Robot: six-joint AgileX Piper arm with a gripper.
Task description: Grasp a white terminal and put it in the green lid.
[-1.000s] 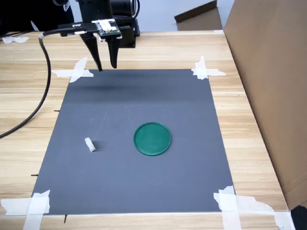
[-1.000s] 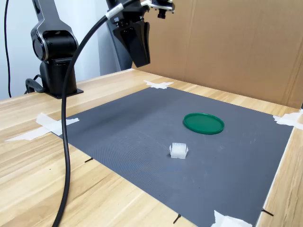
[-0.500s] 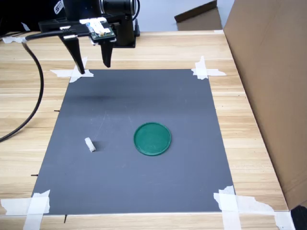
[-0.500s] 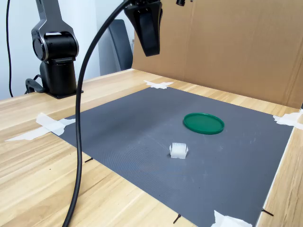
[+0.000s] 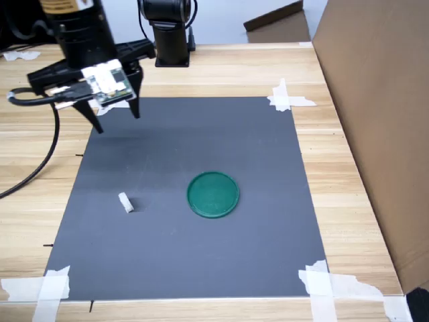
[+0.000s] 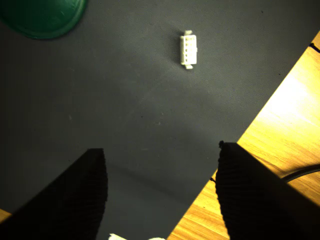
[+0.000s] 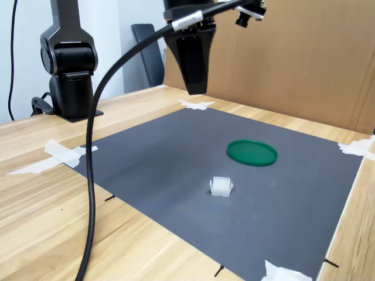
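Note:
A small white terminal (image 5: pixel 126 202) (image 7: pixel 221 186) lies on the dark grey mat, to the left of the green lid (image 5: pixel 212 194) in the first exterior view. The lid (image 7: pixel 252 152) lies flat and holds nothing. My gripper (image 5: pixel 117 119) (image 7: pixel 195 88) hangs open in the air above the mat's far left part, well short of the terminal. In the wrist view the terminal (image 6: pixel 187 49) shows ahead of the gripper (image 6: pixel 160 150). Its two dark fingers (image 6: pixel 75 195) stand wide apart with nothing between them. Only an edge of the lid (image 6: pixel 42 17) shows there.
The grey mat (image 5: pixel 201 255) is taped to the wooden table with white tape strips (image 5: pixel 288 99) at its corners. A tall cardboard wall (image 5: pixel 375 100) stands along the first exterior view's right. The arm's base (image 5: pixel 167 33) sits at the back, and a black cable (image 5: pixel 47 154) trails off the mat's left.
The gripper has swung away from the base toward the mat's left side, closer to the terminal, and its fingers have spread wider. The terminal and lid have not moved.

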